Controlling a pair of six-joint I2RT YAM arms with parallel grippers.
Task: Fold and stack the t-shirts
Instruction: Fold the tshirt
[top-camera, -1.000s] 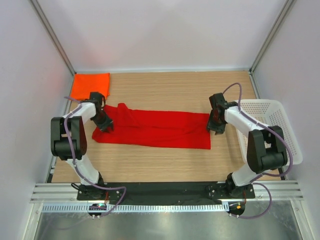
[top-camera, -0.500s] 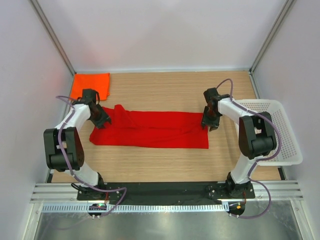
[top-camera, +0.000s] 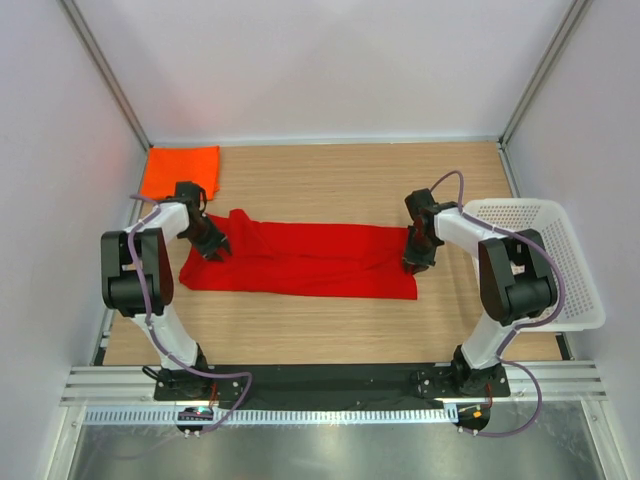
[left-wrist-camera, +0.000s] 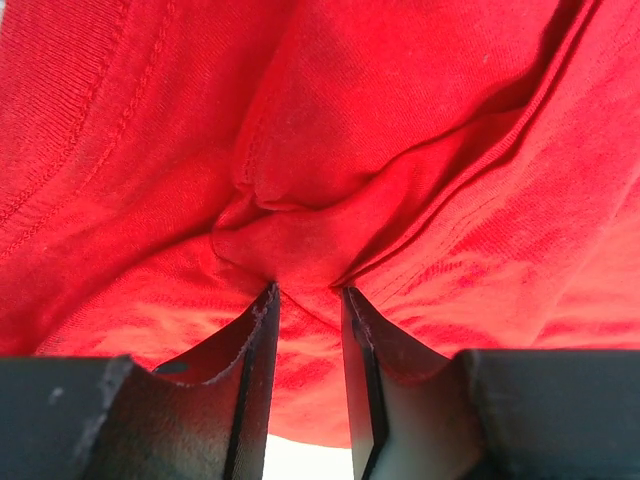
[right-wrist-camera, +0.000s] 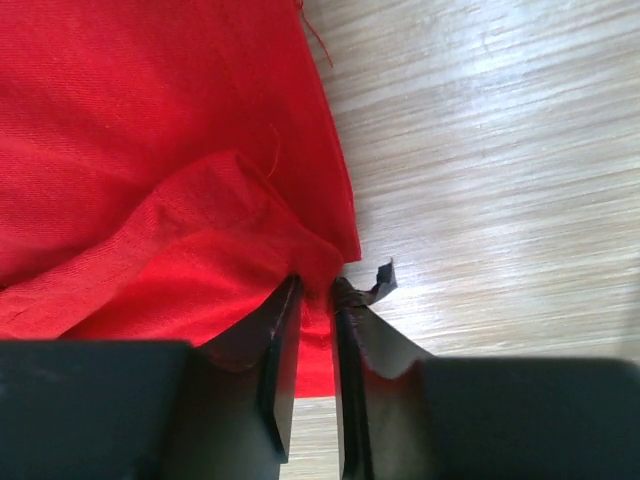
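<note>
The red t-shirt (top-camera: 300, 258) lies as a long flat band across the middle of the wooden table (top-camera: 330, 180). My left gripper (top-camera: 214, 247) sits on its left end. In the left wrist view its jaws (left-wrist-camera: 310, 292) are slightly open over a bunched fold of the red cloth (left-wrist-camera: 380, 120). My right gripper (top-camera: 415, 260) is at the shirt's right edge, and its jaws (right-wrist-camera: 318, 285) pinch the hem of the red cloth (right-wrist-camera: 130, 150) just above the tabletop. The orange t-shirt (top-camera: 180, 170) lies folded in the back left corner, apart from both grippers.
A white mesh basket (top-camera: 575, 270) stands at the right edge, close behind the right arm. White walls with metal posts enclose the table at the back and sides. A loose scrap of black pad material (right-wrist-camera: 382, 280) curls off the right gripper's finger.
The right gripper has moved in to the shirt's right edge and closed on the hem. The left gripper shifted slightly on the left end and opened a little over a fold.
</note>
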